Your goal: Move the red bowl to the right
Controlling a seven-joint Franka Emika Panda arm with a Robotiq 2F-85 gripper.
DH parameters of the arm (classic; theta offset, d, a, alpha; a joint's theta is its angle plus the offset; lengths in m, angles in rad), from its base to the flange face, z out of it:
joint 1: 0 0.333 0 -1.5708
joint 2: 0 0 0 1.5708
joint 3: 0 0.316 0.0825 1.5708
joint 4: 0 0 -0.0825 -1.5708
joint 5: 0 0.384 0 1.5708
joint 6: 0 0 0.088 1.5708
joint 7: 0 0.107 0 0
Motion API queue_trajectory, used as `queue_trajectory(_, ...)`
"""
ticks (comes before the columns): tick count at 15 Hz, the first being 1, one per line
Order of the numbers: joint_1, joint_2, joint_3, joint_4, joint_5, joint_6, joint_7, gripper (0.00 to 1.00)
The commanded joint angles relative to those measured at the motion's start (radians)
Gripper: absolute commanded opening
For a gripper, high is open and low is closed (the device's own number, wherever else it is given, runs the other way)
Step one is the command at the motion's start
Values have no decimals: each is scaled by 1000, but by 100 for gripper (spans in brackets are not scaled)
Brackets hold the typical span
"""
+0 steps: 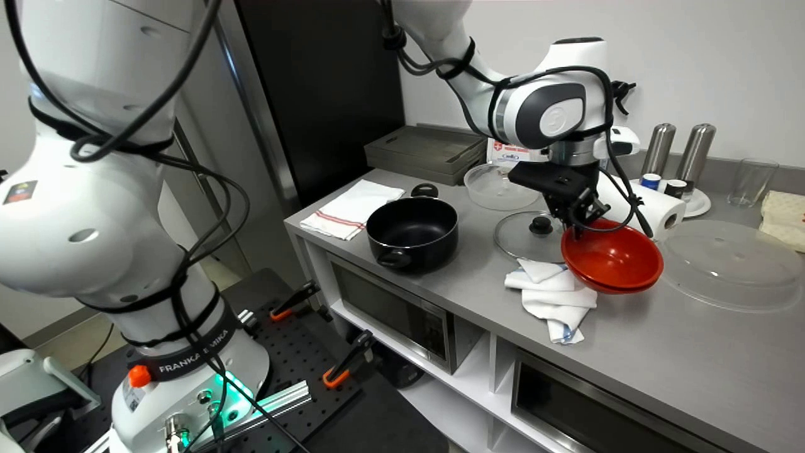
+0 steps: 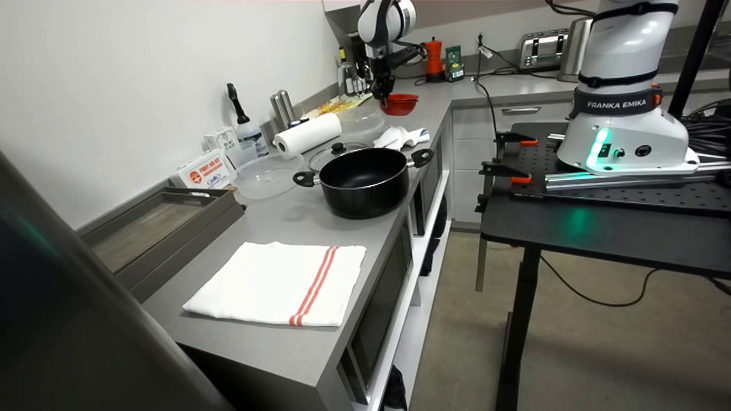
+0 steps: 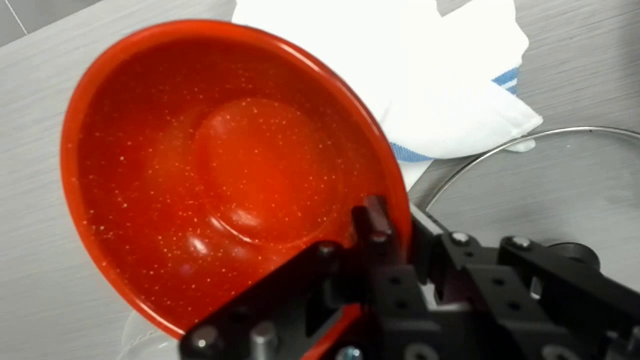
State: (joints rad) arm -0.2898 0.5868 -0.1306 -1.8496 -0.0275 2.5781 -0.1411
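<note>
The red bowl is glossy and shallow and shows in both exterior views, again here. It is tilted and appears held above the grey counter. A second rim line shows just under its edge; another bowl is nested there. My gripper is shut on the bowl's rim, on the side near the glass lid. In the wrist view the bowl fills the left half. One finger of the gripper is inside the wall and the other outside. The fingertips are partly hidden in the exterior views.
A crumpled white towel and a glass lid lie beside the bowl. A clear plastic cover lies on its far side. A paper towel roll is behind. A black pot and a clear container stand further off.
</note>
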Motion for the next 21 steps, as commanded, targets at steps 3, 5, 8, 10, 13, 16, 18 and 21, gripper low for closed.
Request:
queue_trajectory(3, 1, 118, -24, 181, 10, -54, 58, 2)
queue_trajectory(5, 6, 160, -37, 238, 1, -71, 79, 2)
queue_trajectory(8, 17, 230, -59, 332, -17, -113, 108, 2)
queue_trajectory(10, 24, 279, -75, 397, -32, -143, 126, 2)
queue_trajectory(13, 31, 353, -96, 494, -48, -193, 149, 2)
queue_trajectory(16, 29, 425, -111, 595, -58, -248, 166, 2)
queue_trajectory(18, 23, 471, -118, 663, -64, -283, 174, 2)
queue_trajectory(21, 9, 536, -122, 758, -64, -335, 181, 2)
